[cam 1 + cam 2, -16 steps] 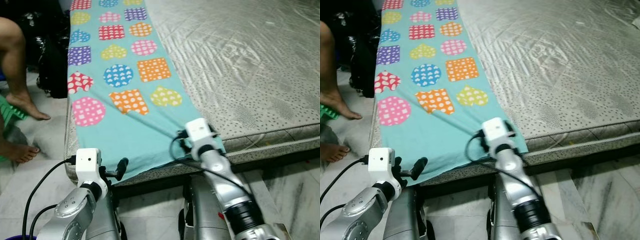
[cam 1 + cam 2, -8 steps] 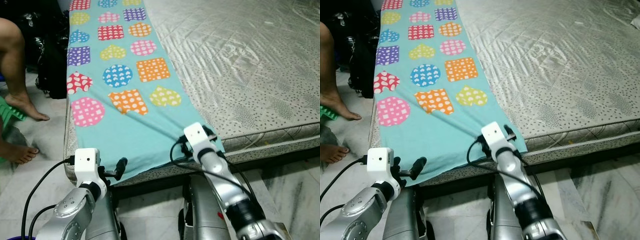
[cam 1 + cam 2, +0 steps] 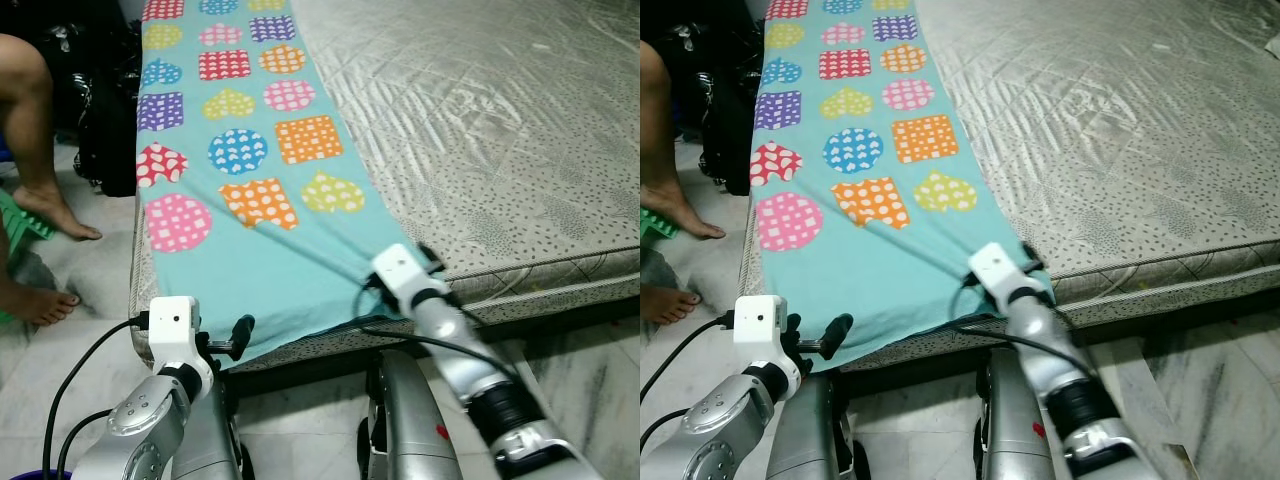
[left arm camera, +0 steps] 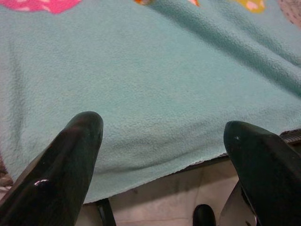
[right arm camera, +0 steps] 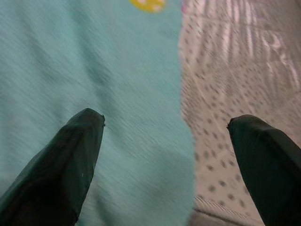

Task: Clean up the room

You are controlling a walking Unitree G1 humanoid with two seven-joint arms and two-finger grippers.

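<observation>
Two grippers, left gripper (image 4: 162, 155) and right gripper (image 5: 164, 160), hover spread wide and empty over the turquoise fleece blanket (image 3: 240, 200). It lies flat along the mattress (image 3: 480, 130) edge; folding appears not yet begun.

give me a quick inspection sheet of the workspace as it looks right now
surface: grey quilted mattress on a low bed, pale tiled floor beside it
job's things: teal blanket with coloured dotted shapes, spread along the mattress's left edge, creased near its front corner
clutter: black bags on the floor left of the bed
grippers: left gripper open, at the blanket's front edge; right gripper open, over the blanket's right edge where it meets the mattress
cables: black cable along the left arm, another looped at the right wrist
surroundings: a person's bare legs and feet at the left
</observation>
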